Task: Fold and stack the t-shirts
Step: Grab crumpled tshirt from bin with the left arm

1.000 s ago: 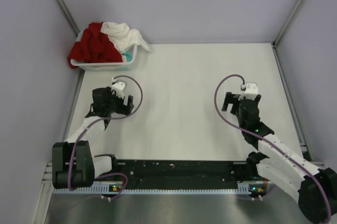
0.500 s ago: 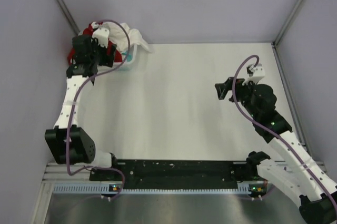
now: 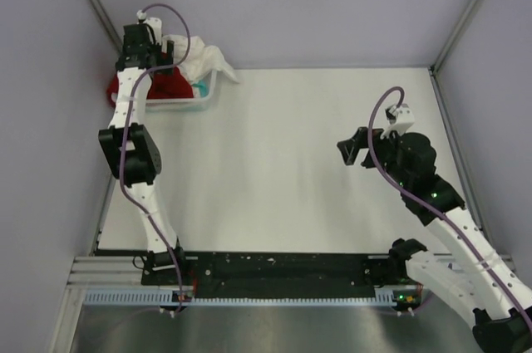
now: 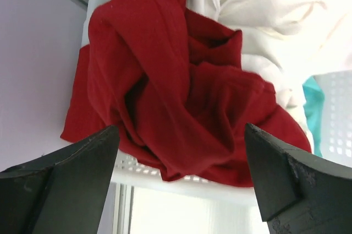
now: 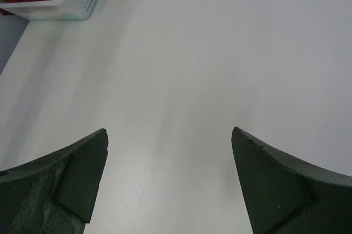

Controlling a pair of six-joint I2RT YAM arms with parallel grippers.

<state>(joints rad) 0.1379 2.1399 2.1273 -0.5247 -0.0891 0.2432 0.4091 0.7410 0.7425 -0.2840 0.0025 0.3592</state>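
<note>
The t-shirts (image 3: 195, 58), a red shirt, a white shirt and a teal shirt, lie bunched in the basket (image 3: 179, 104) at the desk's (image 3: 283, 162) eleven o'clock corner, red cloth spilling over the rim. We see open desk toward three o'clock. The left gripper (image 4: 180, 135) hangs just before the red shirt, jaws wide. The right gripper (image 5: 169, 131) hangs over the desk, jaws wide.

At least three t-shirts (image 4: 176, 107), one white basket (image 4: 336, 137)
</note>
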